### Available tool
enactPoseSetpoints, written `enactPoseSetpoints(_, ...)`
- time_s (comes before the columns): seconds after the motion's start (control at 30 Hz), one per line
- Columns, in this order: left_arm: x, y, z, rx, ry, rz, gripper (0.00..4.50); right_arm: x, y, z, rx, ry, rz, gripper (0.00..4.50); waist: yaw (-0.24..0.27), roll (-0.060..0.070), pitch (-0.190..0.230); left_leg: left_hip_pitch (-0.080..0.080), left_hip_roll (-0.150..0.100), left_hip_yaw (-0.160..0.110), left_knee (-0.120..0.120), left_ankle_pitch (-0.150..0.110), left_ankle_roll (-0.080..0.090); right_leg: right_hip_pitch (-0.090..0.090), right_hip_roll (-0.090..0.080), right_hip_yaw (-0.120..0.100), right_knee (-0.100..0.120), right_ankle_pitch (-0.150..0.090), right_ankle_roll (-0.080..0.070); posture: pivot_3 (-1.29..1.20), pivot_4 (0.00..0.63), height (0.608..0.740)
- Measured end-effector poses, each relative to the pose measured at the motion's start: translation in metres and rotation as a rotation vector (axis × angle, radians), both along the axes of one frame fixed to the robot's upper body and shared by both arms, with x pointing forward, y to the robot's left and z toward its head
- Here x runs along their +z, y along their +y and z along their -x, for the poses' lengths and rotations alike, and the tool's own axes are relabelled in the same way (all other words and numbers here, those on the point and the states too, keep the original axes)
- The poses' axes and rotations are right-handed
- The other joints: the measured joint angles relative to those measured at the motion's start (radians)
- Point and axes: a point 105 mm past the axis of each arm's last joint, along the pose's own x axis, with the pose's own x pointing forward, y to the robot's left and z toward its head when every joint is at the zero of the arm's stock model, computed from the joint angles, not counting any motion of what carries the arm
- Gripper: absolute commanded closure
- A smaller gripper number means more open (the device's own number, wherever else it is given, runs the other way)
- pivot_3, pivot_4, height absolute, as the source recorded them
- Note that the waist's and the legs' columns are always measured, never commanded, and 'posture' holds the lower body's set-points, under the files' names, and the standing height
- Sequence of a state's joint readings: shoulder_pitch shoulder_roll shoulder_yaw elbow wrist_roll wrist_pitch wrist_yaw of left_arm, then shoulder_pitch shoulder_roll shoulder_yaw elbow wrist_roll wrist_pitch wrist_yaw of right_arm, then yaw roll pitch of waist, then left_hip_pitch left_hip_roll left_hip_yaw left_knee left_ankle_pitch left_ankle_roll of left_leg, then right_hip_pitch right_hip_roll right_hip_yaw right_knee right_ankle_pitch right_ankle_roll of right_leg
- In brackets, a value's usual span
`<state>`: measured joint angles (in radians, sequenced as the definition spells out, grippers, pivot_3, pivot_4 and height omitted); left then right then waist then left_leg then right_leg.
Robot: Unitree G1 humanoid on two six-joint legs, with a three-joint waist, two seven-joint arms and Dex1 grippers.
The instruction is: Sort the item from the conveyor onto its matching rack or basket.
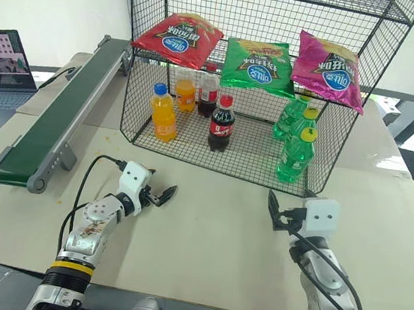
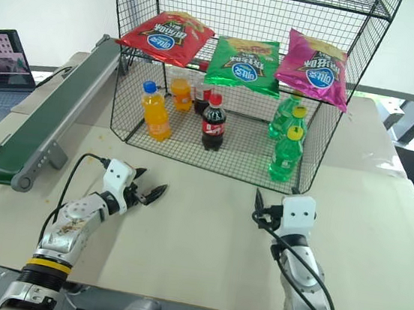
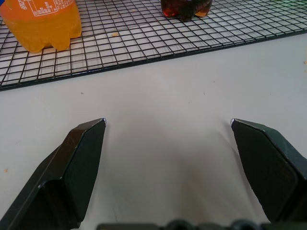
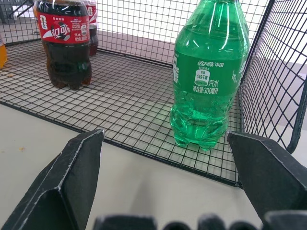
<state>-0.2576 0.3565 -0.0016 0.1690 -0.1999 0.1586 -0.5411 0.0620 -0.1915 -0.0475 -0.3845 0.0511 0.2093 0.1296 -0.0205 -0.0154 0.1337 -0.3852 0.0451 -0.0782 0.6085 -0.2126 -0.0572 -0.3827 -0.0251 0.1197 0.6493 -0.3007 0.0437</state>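
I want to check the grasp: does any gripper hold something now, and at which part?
Nothing is held. The left gripper and the right gripper both stand open and empty above the table, before the rack.

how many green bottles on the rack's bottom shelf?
3, all at the right end of the rack: front green bottle, middle one behind it, rear one further back. More could be hidden behind the magenta bag.

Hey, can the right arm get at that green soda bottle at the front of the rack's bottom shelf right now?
Probably yes. The right gripper is open and faces the green soda bottle, which stands upright near the front edge of the rack, with bare table between them.
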Motion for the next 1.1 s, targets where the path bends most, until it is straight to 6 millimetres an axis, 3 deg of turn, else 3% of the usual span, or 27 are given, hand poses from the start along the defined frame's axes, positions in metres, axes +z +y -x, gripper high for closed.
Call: enactPoseSetpoints(1.1, 0.001, 0.011, 0.004, 0.017, -0.004, -0.003, 0.06, 0.012, 0.007, 0.005, 0.058, -0.037, 0.011, 0.00, 0.000, 0.000, 0.000, 0.000, 0.000, 0.000, 0.000, 0.000, 0.000, 0.000, 0.000, 0.000, 0.001, 0.000, 0.000, 0.00, 0.150, 0.740)
